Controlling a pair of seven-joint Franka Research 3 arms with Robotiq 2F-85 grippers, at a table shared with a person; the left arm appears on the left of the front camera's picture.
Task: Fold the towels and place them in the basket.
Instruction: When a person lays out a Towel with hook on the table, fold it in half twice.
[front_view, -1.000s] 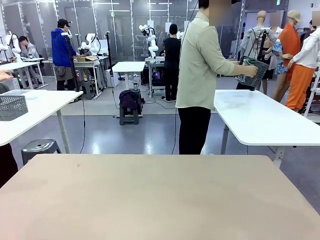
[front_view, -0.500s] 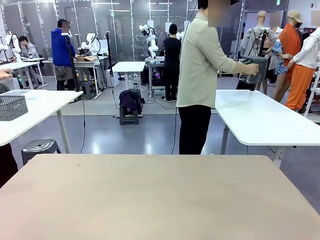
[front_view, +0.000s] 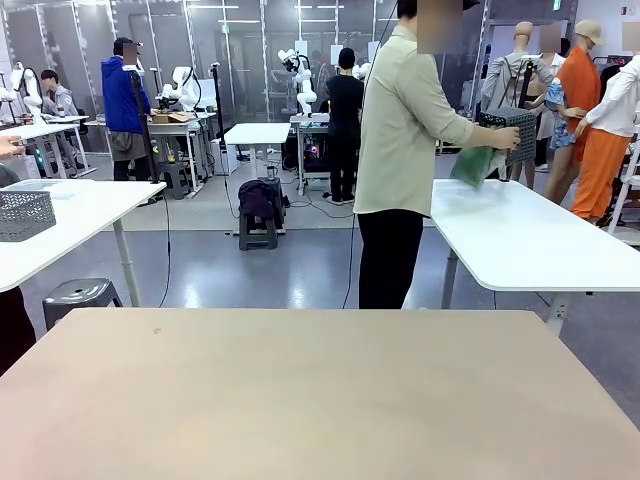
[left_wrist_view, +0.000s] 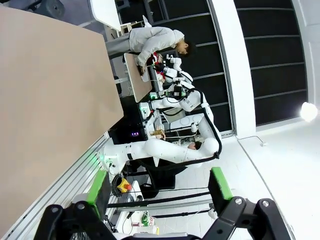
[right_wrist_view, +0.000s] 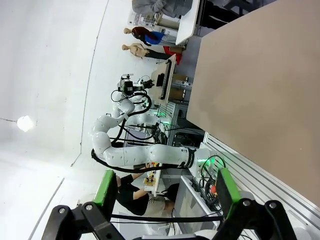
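Basket: dark mesh, tipped on its side, held up by the person above a white table. It is well apart from both robot hands, beyond the far edge of the worktop. One towel hangs just below the basket's mouth, over that table; cannot tell whether any of it is still inside, or what else the basket contains.

Left hand: fingers spread wide, green pads well apart, nothing between them, touching nothing. It is raised off the worktop, which lies beside it.

Right hand: the same, fingers wide apart, holding nothing, off the worktop.
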